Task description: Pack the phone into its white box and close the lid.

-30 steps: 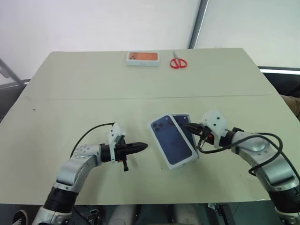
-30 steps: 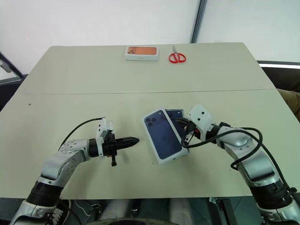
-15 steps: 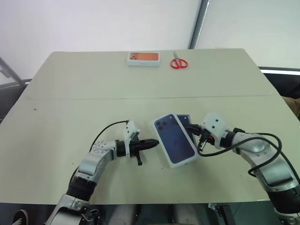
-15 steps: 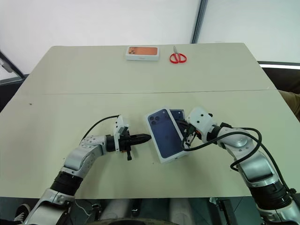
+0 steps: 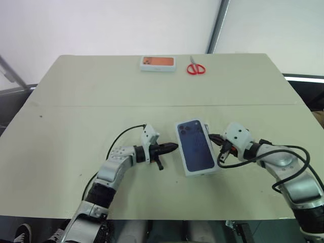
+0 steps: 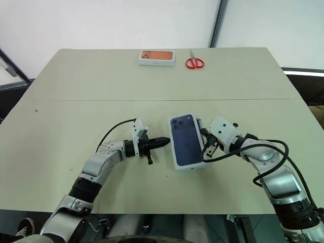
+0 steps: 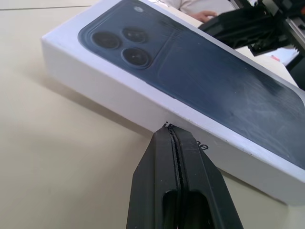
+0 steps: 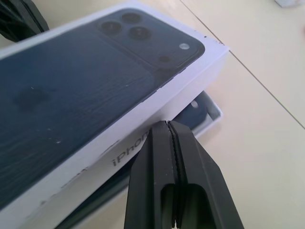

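White cardboard lid with dark-blue phone picture [image 5: 195,147] is sitting lower centre of the head view, over the shallow white box [image 8: 202,117], but skewed: in the right wrist view one corner of the box is poking out from under the lid edge, with the slim dark navy phone [image 8: 193,109] lying in it. So the lid is not seated square yet.

Left gripper [image 5: 174,147] with its two black fingers pressed fully together, holding nothing, is pointing at the lid's left long side; in the left wrist view the tips are right at that white side wall, looks like touching. Right gripper [image 5: 211,136] is also fully closed and empty, tips at the lid's right side, near the exposed box corner.

Beige tabletop [image 5: 76,101] is otherwise bare around it; small orange-topped box [image 5: 157,63] and red-handled scissors [image 5: 195,69] are lying well apart at upper centre.

Risks, judged:
- uneven pushing from the two sides could be rotating the lid further instead of squaring it
- lid rim could be catching on the box wall and jamming tilted
- closed tips are narrow, could be slipping off the side wall or riding over the top
- pushing hard could be sliding box and lid together across the table, so the offset is never closing
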`<action>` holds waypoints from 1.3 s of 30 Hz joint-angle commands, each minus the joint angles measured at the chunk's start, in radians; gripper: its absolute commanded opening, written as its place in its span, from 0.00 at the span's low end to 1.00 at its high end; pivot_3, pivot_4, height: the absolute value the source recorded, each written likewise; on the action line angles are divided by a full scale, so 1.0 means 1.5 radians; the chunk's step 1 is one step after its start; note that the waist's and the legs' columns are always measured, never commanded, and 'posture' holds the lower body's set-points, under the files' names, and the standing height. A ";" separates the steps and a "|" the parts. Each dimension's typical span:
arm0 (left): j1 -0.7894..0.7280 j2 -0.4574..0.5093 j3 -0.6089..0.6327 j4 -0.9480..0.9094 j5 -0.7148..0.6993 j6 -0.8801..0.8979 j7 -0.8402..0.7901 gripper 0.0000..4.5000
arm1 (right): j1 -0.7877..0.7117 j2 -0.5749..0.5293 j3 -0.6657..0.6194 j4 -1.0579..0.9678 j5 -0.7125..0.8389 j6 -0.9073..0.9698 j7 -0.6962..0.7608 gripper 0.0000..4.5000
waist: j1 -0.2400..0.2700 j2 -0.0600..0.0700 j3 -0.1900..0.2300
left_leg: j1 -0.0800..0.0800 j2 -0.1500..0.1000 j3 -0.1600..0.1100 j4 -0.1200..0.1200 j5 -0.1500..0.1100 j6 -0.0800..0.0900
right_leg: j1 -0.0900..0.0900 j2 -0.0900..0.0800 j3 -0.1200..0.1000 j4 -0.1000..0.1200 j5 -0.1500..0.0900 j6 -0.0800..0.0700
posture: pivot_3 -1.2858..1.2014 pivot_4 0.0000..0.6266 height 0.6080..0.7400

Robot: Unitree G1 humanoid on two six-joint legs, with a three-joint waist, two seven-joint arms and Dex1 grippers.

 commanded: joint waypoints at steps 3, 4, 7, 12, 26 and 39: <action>-0.033 -0.028 -0.010 0.008 0.005 -0.017 -0.001 0.00 | 0.012 -0.004 -0.016 -0.003 -0.009 -0.022 0.007 0.01 | 0.000 0.000 0.000 | 0.000 0.000 0.000 0.000 0.000 0.000 | 0.000 0.000 0.000 0.000 0.000 0.000 | 0.52 0.24 1.00; -0.039 -0.032 -0.008 0.015 0.005 -0.015 0.000 0.00 | 0.013 -0.003 -0.017 -0.002 -0.012 -0.023 0.006 0.01 | 0.000 0.000 0.000 | 0.000 0.000 0.000 0.000 0.000 0.000 | 0.000 0.000 0.000 0.000 0.000 0.000 | 0.52 0.24 1.00; -0.049 -0.039 -0.006 0.029 0.009 -0.018 0.000 0.00 | 0.014 -0.001 -0.017 0.001 -0.016 -0.023 0.005 0.01 | 0.000 0.000 0.000 | 0.000 0.000 0.000 0.000 0.000 0.000 | 0.000 0.000 0.000 0.000 0.000 0.000 | 0.52 0.24 1.00; -0.055 -0.042 -0.009 0.038 0.016 -0.022 -0.005 0.00 | 0.017 0.002 -0.010 -0.002 -0.024 -0.026 0.008 0.01 | 0.000 0.000 0.000 | 0.000 0.000 0.000 0.000 0.000 0.000 | 0.000 0.000 0.000 0.000 0.000 0.000 | 0.52 0.24 1.00; -0.040 -0.032 0.003 0.015 0.012 -0.013 -0.001 0.00 | 0.028 -0.006 -0.003 0.004 -0.044 -0.040 0.026 0.01 | -0.001 0.000 0.000 | 0.000 0.000 0.000 0.000 0.000 0.000 | 0.000 0.000 0.000 0.000 0.000 0.000 | 0.52 0.24 1.00; -0.158 -0.012 0.077 0.052 -0.031 0.004 -0.003 0.00 | -0.062 -0.028 -0.060 0.066 -0.020 -0.059 0.053 0.01 | 0.000 0.000 0.000 | 0.000 0.000 0.000 0.000 0.000 0.000 | 0.000 0.000 0.000 0.000 0.000 0.000 | 0.52 0.24 1.00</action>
